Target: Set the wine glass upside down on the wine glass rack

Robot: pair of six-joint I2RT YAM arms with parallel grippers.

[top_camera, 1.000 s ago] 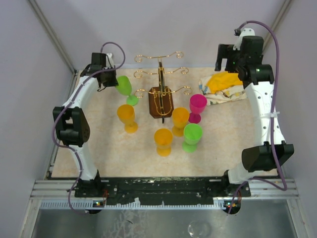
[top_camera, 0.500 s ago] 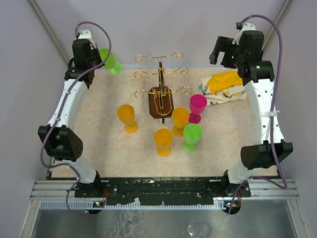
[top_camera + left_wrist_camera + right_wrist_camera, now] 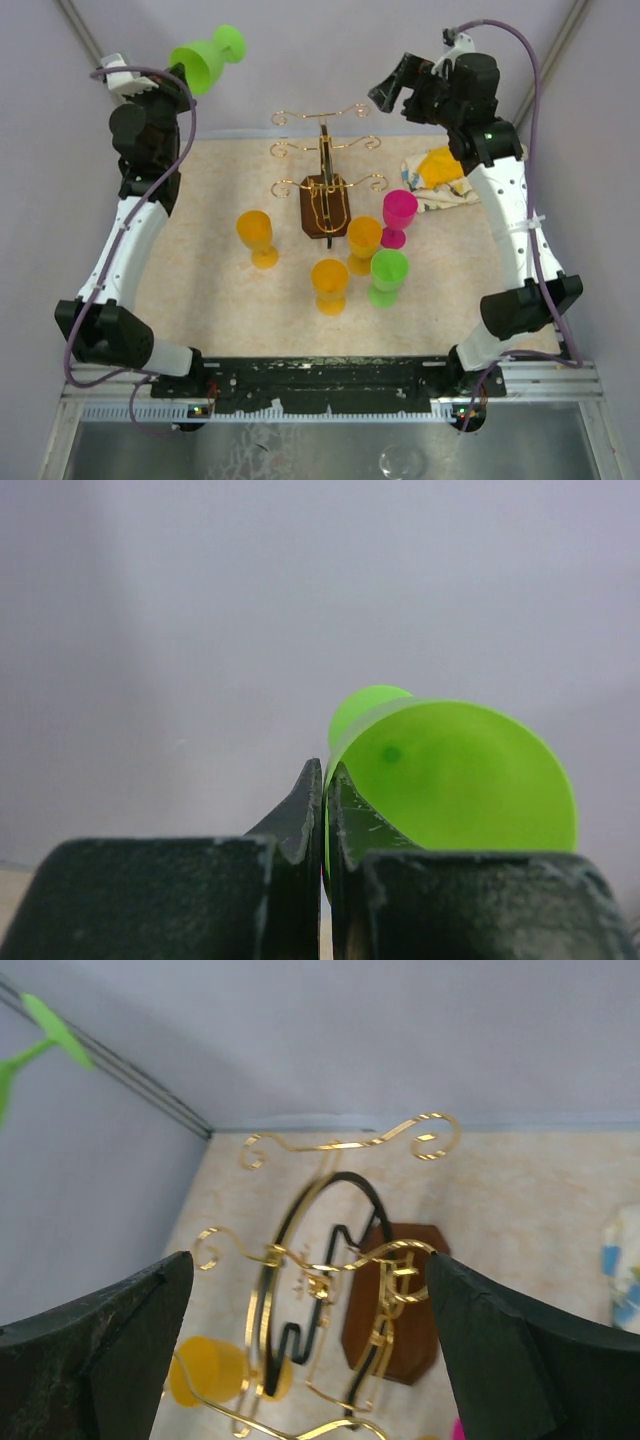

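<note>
**Step in hand:** carry and inversion. The green wine glass (image 3: 205,55) is off the tabletop (image 3: 200,280), lifted high at the far left corner, well apart from the wine glass rack (image 3: 325,205).

**Left tool** (image 3: 178,75): jaws closed to a sliver, apparently pinching the wall of the glass's bowl. The glass lies tipped over, foot pointing up and towards the rack side.

**Right tool** (image 3: 388,95): jaws spread fully and holding nothing. It hangs above the rack's far right, its wrist view looking down on the gold arms.

**Next move, as judged:** finish turning the glass bowl-down, then bring it to the right tool, which closes on its foot end before the left lets go. The thin wire leaves little margin, and a nudge could shift the stand.

**Change from earlier frames:**
- A second ago the left tool held the glass low, near the tabletop beside the rack.
- Half a second ago it was at the back left corner; now it is higher, with the glass more tilted.
- The right tool has swung towards the rack.
- The orange glass (image 3: 256,235), pink glass (image 3: 398,215) and yellow cloth (image 3: 445,168) are unmoved.
</note>
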